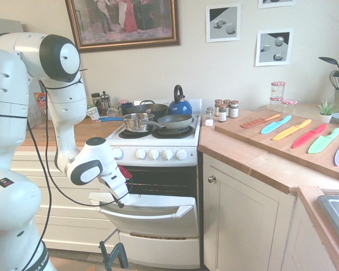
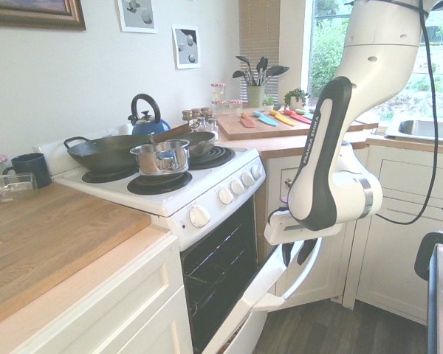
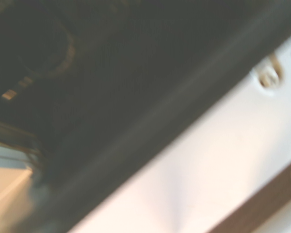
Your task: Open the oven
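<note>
A: First exterior view. The oven (image 1: 158, 186) stands between the wooden counter runs, pans and a kettle on its burners. Its door (image 1: 150, 217) is tipped partway down, the dark cavity showing above its top edge. Judged roughly half open; not yet flat.

B: Gripper?

A: The gripper (image 1: 120, 199) sits at the left end of the door handle (image 1: 141, 202). Fingers are small and dark against the arm cable here; I cannot tell their spread from this view.

B: Second exterior view?

A: Same reading on progress. The door (image 2: 262, 291) hangs at a slant, racks visible inside. What is left, in my judgement: swing it further down to horizontal. The gripper (image 2: 297, 254) is down at the handle (image 2: 299, 280), two dark fingers pointing at it and looking hooked over the bar. Whether they pinch it or merely rest against it, I cannot tell.

B: Wrist view?

A: Blurred. Dark oven interior beside the door's white inner face (image 3: 208, 170). No fingers shown.
</note>
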### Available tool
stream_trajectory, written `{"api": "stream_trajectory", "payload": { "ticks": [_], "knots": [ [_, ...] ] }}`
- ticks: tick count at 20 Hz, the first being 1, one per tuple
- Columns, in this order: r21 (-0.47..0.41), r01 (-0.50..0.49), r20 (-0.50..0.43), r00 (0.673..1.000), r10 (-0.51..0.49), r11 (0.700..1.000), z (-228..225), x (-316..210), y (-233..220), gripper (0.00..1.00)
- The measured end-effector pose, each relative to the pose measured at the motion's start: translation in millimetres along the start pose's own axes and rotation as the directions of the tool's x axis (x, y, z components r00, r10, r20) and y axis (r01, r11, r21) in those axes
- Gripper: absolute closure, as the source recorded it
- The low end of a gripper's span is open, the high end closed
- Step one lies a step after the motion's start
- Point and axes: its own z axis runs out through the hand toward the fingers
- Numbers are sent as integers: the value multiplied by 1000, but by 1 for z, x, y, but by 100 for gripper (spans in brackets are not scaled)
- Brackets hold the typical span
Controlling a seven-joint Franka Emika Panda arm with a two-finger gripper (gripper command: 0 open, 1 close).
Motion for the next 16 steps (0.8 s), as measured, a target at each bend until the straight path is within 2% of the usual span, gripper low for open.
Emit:
{"api": "stream_trajectory", "payload": {
  "ticks": [6, 12, 16],
  "knots": [
    [42, 34, -18, 999, -33, 999, -38, -27, 1, 0],
    [25, 142, -7, 990, -142, 990, -41, -45, 16, 0],
    [18, 213, 32, 976, -214, 977, -36, -38, 16, 0]
  ]
}}
